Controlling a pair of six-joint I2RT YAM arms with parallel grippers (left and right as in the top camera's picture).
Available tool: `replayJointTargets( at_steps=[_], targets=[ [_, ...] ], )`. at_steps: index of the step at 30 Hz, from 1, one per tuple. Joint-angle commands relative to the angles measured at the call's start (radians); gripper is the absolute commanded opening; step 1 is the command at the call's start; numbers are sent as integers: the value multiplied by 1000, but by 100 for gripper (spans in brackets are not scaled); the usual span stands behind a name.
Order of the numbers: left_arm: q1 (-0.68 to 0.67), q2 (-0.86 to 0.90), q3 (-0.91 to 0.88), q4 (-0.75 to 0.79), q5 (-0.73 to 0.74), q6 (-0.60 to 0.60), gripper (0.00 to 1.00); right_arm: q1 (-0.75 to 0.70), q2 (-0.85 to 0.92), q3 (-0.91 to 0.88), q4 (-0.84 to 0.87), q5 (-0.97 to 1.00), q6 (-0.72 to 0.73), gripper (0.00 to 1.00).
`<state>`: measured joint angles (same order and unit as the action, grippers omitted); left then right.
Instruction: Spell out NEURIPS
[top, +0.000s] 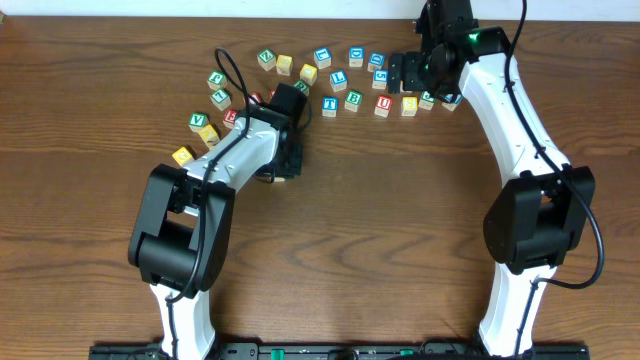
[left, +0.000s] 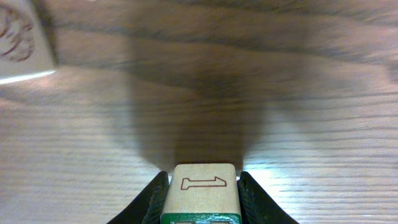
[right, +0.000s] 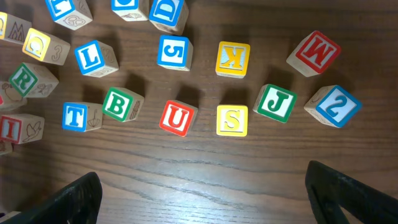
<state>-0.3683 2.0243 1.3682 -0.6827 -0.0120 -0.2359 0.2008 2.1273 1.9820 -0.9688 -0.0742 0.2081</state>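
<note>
The brown wood-grain desk (top: 380, 230) carries no finished word. The small wooden alphabet cubes (top: 338, 80) lie loosely scattered along its far side, and no row has formed on the bare stretch nearer the arm bases. By that, the spelling looks barely begun, with all seven letters left to line up.

The black-and-white left arm (top: 235, 150) reaches to the near edge of the scatter, and the matching right arm (top: 510, 110) hangs over its right end. The right hand (right: 202, 171) is spread wide and empty above the cubes. The left hand (left: 202, 208) is drawn narrow, pinching a pale wooden cube with a green edge (left: 202, 183).

The overhead view gives the whole layout but hides that held cube under the wrist. The left wrist view shows it gripped low over bare desk, though not its letter or whether it touches down. The right wrist view makes letters readable: the red U cube (right: 177, 117) is just beside the yellow S cube (right: 232, 119), and the green R cube (right: 25, 78) and red I cube (right: 11, 127) sit at the left edge.
</note>
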Motion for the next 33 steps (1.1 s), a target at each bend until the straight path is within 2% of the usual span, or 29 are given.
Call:
replayJointTargets(
  at_steps=[1,4,15,20,33],
  targets=[
    [0,-10,-5,26,78,7,31,8,0,17,0,5,5,99],
    [-1,-10,-5,40,121,7,31,13,0,17,0,5,5,99],
    [-55,-10,-5,49,125,6,31,13,0,17,0,5,5,99],
    [-87,-10,-5,98,124,7,31,16,0,17,0,5,5,99],
    [-89,-5,-5,142,72,7,31,16,0,17,0,5,5,99]
  ],
)
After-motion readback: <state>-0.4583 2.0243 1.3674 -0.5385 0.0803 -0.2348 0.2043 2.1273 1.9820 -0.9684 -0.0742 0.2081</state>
